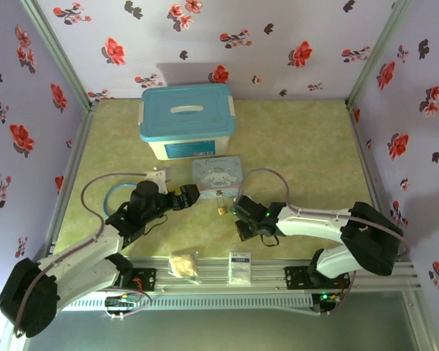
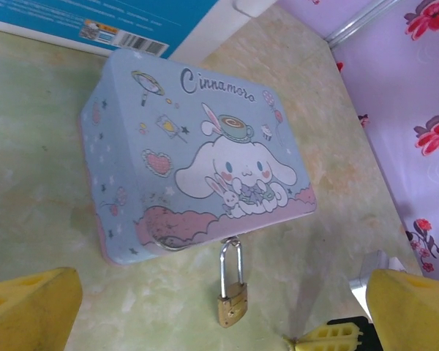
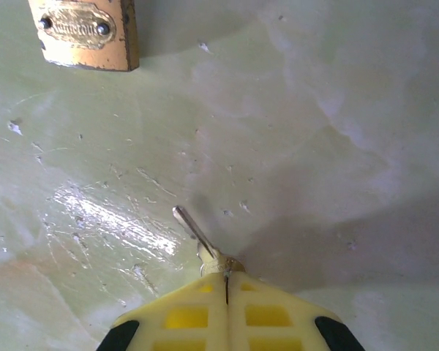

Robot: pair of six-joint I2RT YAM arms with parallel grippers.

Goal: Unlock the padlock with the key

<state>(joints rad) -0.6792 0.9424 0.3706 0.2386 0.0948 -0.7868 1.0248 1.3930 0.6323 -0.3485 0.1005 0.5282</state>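
Brass-gold padlock (image 2: 233,303) with a thin silver shackle lies flat near the middle of the pale green marbled worktop (image 1: 300,146), a little toward the near edge. Its shackle is hooked through the clasp on the near side of the pale blue rectangular tin (image 2: 197,146) printed with a cartoon dog, so the body trails toward the arms.

The tiny silver-grey metal key (image 3: 194,232) is in the right pincer (image 3: 225,281). The jaws are closed flat together on the key's head, and the thin shaft juts out ahead of the fingertips. In the right wrist view the shaft slants toward the padlock's body, which sits clearly apart from the tip. Whether the tip grazes the worktop cannot be told. The left pincer (image 1: 189,194) is spread wide and grips nothing. It hovers fairly high just left of the tin, and its wrist view looks straight at the padlock between the two yellow fingers.

The step in hand looks like the approach: key gripped, insertion not yet begun. The keyhole itself is not visible, though it probably sits in the end of the body facing the arms. The next move calls for lining the shaft up with that end and sliding it in squarely. The loose padlock would likely skid or swing on its shackle under a push, so the free pincer may need to pin the body first.
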